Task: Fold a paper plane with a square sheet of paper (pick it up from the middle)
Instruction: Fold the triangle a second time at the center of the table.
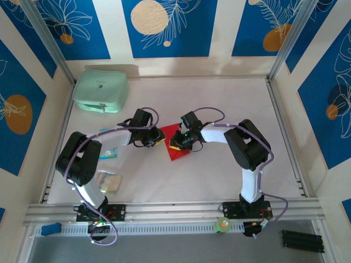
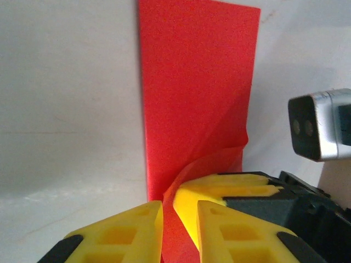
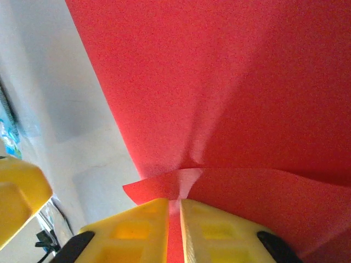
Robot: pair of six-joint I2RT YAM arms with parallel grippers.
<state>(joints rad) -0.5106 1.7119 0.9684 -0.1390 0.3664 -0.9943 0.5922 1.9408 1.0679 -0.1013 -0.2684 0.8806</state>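
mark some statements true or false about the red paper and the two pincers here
1. The left pincer is closed on the thin bright red paper sheet. True.
2. The right pincer hangs open, away from the sheet. False: it pinches the sheet's edge.
3. The mint-green zipped case sits at the far left corner of the table. True.
4. The sheet lies on the case. False: it lies mid-table, between the pincers, apart from the case.

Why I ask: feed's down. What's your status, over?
Left gripper, right gripper both shut on red paper sheet. Sheet creased, edge lifted. Mint-green case apart.
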